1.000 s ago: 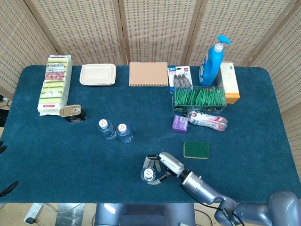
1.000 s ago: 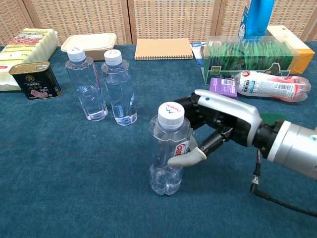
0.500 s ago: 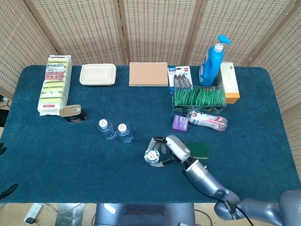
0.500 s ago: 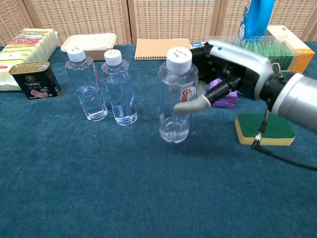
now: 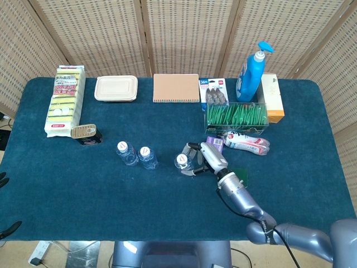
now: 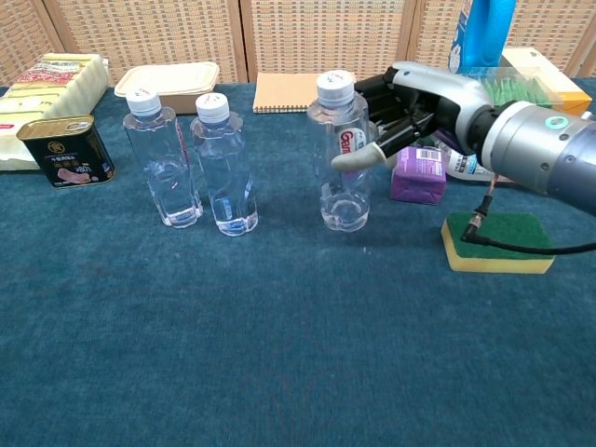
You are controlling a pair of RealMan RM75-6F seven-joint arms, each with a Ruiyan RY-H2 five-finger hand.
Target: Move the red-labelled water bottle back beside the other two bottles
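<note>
— Red-labelled water bottle [image 6: 343,154]: where does it sit against the fingers?
— The right hand [image 6: 410,98] has its fingers [image 6: 357,159] wrapped round the upper body, one fingertip lying across the label, the rest curled behind. The bottle stands upright, its base at or just above the blue cloth; I cannot tell which.
— And against the other two bottles [image 6: 196,160]?
— On their right, level with them, a gap wider than the gap between those two.
— Any writing?
— Red letters on the label starting "Gan"; the rest is covered by the finger. The purple box [image 6: 417,174] just right of the bottle has print too small to read.
— The left hand?
— Only the head view shows it, its dark fingertips at the far left edge.
</note>
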